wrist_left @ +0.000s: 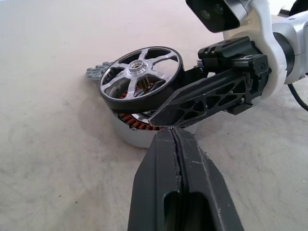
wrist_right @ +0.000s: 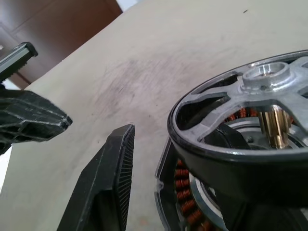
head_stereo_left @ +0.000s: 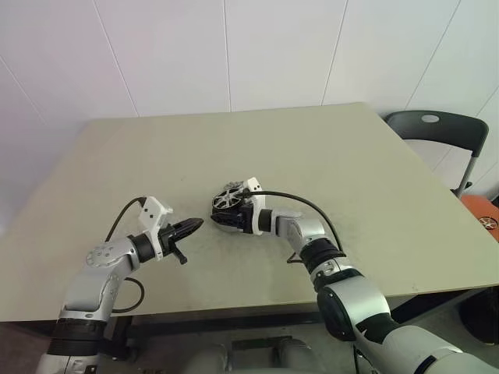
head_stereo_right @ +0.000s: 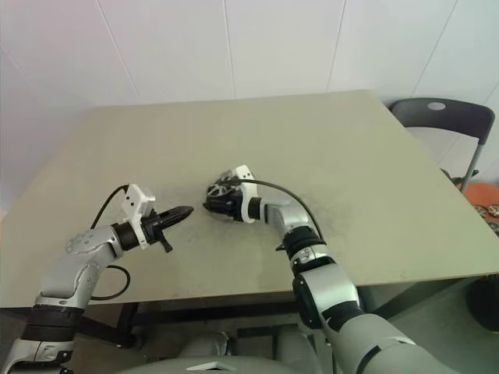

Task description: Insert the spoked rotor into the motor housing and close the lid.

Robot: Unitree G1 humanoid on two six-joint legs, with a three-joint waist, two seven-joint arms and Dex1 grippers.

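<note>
In the left eye view, one spoked rotor (head_stereo_left: 229,195) was seen tilted over one motor housing (head_stereo_left: 224,220) near the middle of the counter (head_stereo_left: 351,179), at the right claw (head_stereo_left: 222,216). The left claw (head_stereo_left: 193,227) was pressed shut, empty, just beside.

In the left wrist view, the rotor's axle was leaned off upright over the copper windings.

In the right wrist view, the right claw's fingers (wrist_right: 103,185) were parted, one clear of the rotor's rim.

I find no text, label, brand, number or sign that I can read anywhere here; nothing legible stands on any part in any of my views.
</note>
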